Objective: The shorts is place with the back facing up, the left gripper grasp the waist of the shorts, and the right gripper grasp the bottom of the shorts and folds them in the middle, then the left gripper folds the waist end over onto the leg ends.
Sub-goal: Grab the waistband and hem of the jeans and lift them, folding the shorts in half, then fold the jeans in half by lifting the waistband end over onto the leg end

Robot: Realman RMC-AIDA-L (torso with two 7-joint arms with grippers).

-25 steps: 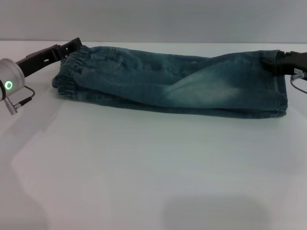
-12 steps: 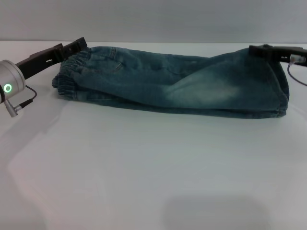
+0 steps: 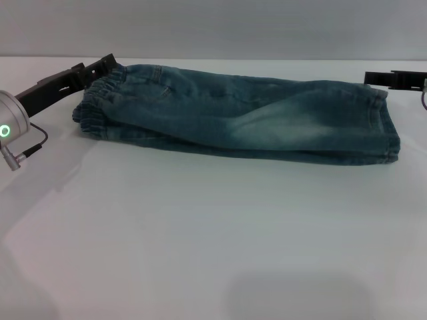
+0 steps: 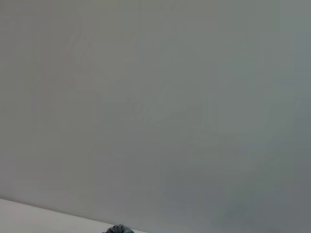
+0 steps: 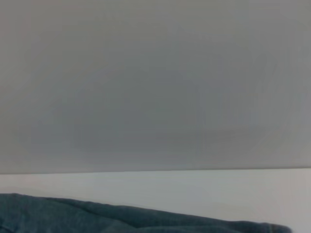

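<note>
Our left gripper (image 3: 107,65) sits at the waist (image 3: 97,107), touching its far corner; we cannot tell whether it pinches the band. The shorts (image 3: 247,117) lie lengthwise folded on the white table (image 3: 200,233), long axis running from the waist away toward the leg hems. Our right gripper (image 3: 373,77) hangs just off those hems, holding no denim. The left arm is nearer for folding over.

A broad white table (image 3: 213,240) fills nearly everything ahead, its surface smooth and faintly glossy, with a soft grey shadow pooled near its front edge. Behind it stands a plain grey wall (image 3: 213,27), bare and evenly lit, meeting the table's far edge in a straight pale line. The light is soft and diffuse, casting only faint shadows.
</note>
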